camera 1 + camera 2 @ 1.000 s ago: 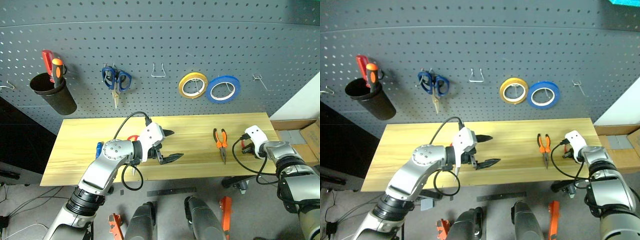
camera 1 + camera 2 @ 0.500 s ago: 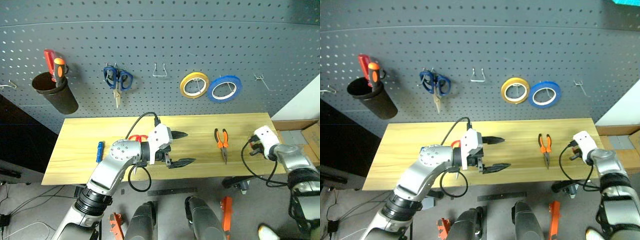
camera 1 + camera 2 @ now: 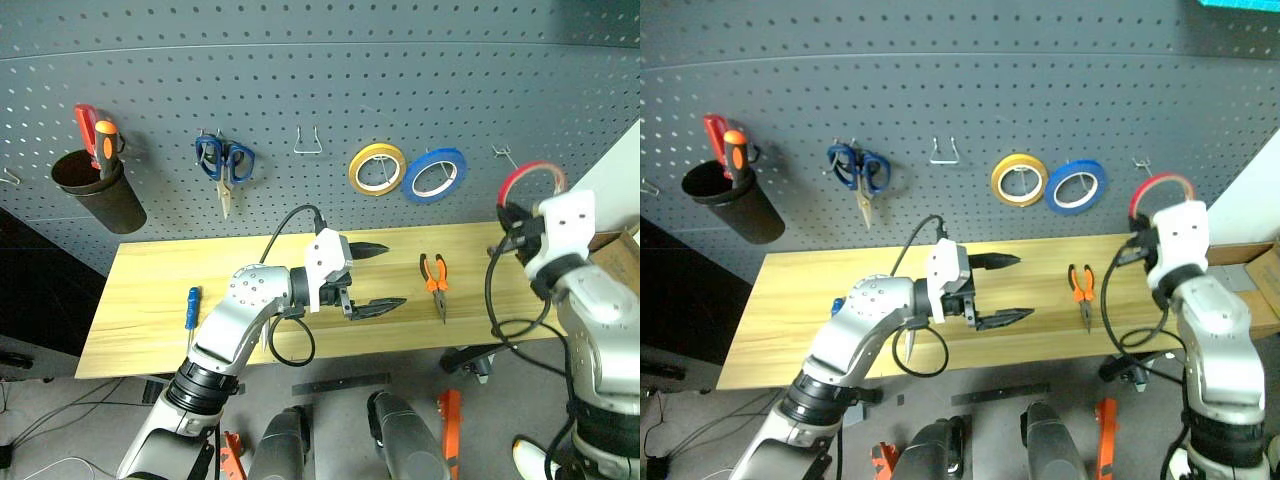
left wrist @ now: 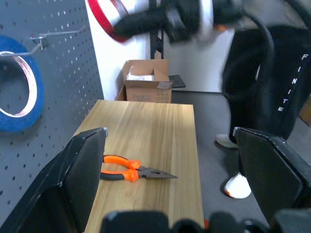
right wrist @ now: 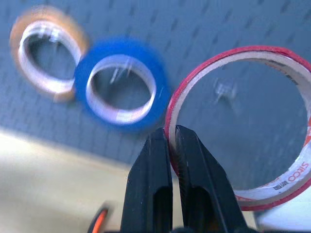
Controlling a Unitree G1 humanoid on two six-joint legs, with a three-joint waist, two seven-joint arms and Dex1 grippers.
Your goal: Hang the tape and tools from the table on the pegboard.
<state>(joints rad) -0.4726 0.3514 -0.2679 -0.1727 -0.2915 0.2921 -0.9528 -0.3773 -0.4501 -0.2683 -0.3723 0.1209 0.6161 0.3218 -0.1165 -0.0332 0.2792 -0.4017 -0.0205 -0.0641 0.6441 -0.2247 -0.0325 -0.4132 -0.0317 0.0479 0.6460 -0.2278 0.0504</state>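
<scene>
1. Your right end effector (image 5: 169, 145) is clamped shut on the rim of the red tape ring (image 5: 243, 126), holding it up in front of the pegboard (image 3: 300, 90), near a bare hook (image 3: 503, 156) just right of the blue roll (image 3: 437, 175).
2. Your left end effector (image 3: 378, 277) hovers over the tabletop (image 3: 160, 275) with its fingers spread wide and nothing between them.
3. The pliers (image 3: 435, 278) lie on the tabletop to its right; the blue-handled screwdriver (image 3: 189, 305) lies near the left end.
</scene>
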